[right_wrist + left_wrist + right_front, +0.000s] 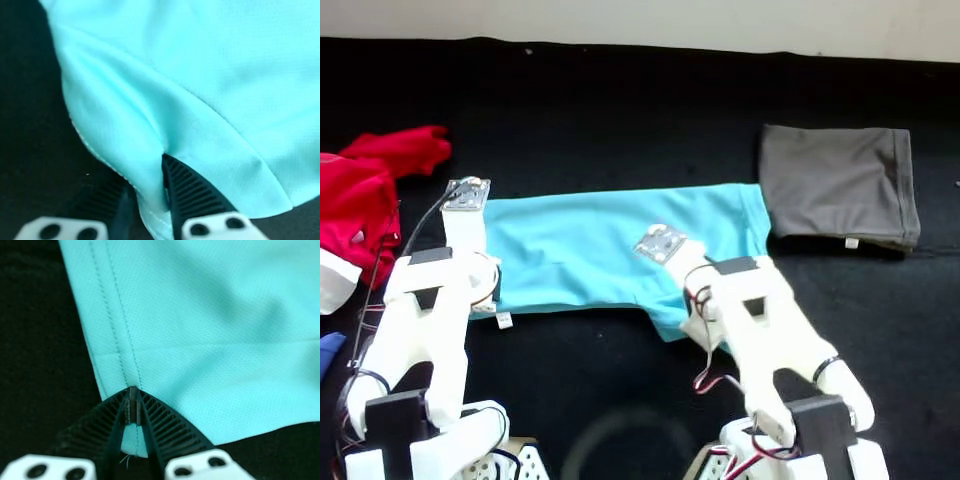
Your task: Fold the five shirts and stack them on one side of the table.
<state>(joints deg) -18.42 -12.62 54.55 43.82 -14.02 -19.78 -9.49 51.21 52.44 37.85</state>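
Note:
A turquoise shirt lies spread across the middle of the black table. My left gripper is shut on the shirt's hemmed corner at its left near end; in the high view this arm stands over that left edge. My right gripper is shut on a bunched fold of the same shirt, at its near edge right of centre. A folded grey shirt rests at the back right. Crumpled red shirts lie at the left edge.
A white garment and a bit of blue cloth peek in at the left edge below the red pile. Bare black tabletop stretches behind the turquoise shirt and in front at the right.

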